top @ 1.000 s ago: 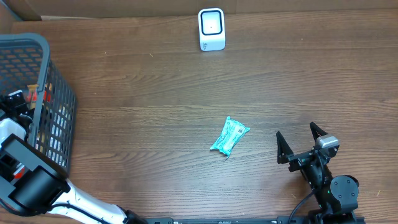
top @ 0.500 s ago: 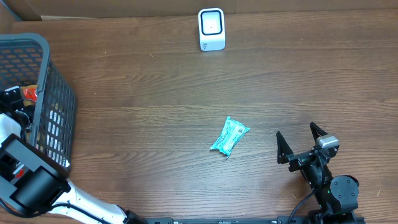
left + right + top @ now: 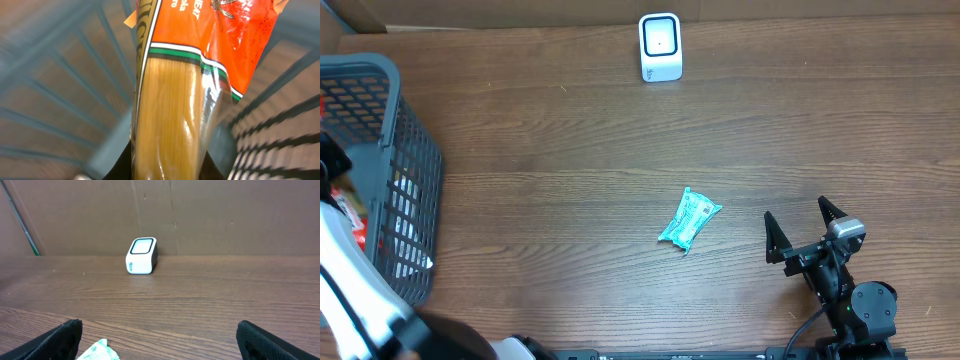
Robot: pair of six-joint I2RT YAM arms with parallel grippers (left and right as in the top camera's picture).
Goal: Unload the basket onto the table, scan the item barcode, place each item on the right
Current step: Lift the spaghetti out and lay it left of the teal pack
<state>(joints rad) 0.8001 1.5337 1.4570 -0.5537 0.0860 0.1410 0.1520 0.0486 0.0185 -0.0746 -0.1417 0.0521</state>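
**Overhead.** A brown wooden tabletop [image 3: 570, 130] fills the frame. A white scanner [image 3: 660, 46] stands at the top centre, against the far edge. A teal packet [image 3: 689, 219] lies flat just right of centre, well apart from the scanner. At the left edge is a grey mesh basket [image 3: 415, 190]. The white left arm [image 3: 355, 285] shows as a blur over its lower part, and red wrapping shows through the mesh. At the lower right the right claw [image 3: 805, 233] is released, its jaws spread wide with nothing between them.

**Left wrist.** The left claw [image 3: 170, 170] is clenched on a pasta pack [image 3: 172, 100] of spaghetti, clear below and orange above. The pack runs up the middle of the frame, with blurred basket mesh behind it.

**Right wrist.** The scanner stands left of centre at the far edge of the tabletop, its window turned toward the camera. Both dark fingers [image 3: 60, 341] sit in the bottom corners. A corner of the packet shows at the lower left.
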